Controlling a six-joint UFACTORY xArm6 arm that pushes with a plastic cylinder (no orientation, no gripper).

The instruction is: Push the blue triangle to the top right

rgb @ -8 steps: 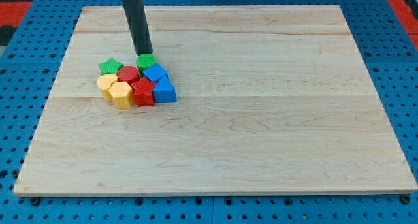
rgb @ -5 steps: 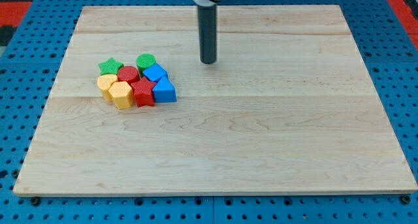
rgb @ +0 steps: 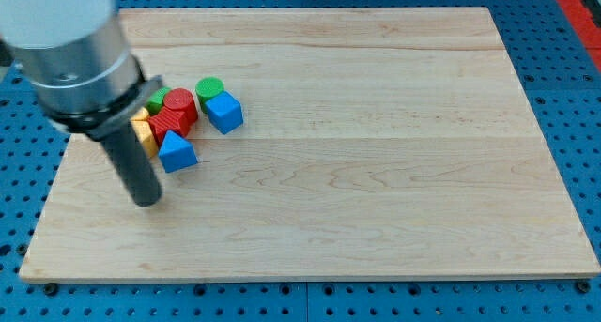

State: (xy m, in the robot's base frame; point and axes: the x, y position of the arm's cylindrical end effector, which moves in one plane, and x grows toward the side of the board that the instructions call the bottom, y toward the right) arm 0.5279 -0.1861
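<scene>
The blue triangle point(rgb: 177, 151) lies on the wooden board point(rgb: 376, 172) at the lower edge of a cluster of blocks at the view's left. My tip point(rgb: 147, 202) rests on the board just below and left of the blue triangle, a small gap apart. Above the triangle are a red star point(rgb: 169, 124) and a red cylinder point(rgb: 179, 103). A blue block point(rgb: 223, 112) and a green cylinder point(rgb: 209, 87) sit to the right of them. A green star point(rgb: 156, 103) and a yellow block point(rgb: 144, 135) are partly hidden behind my arm.
My arm's thick grey body point(rgb: 70, 50) fills the view's top left and covers part of the cluster. Blue pegboard point(rgb: 563, 40) surrounds the board on all sides.
My tip has moved from the view's top middle down to the lower left of the cluster. The blue triangle now lies lower and further left, and the cluster is rearranged.
</scene>
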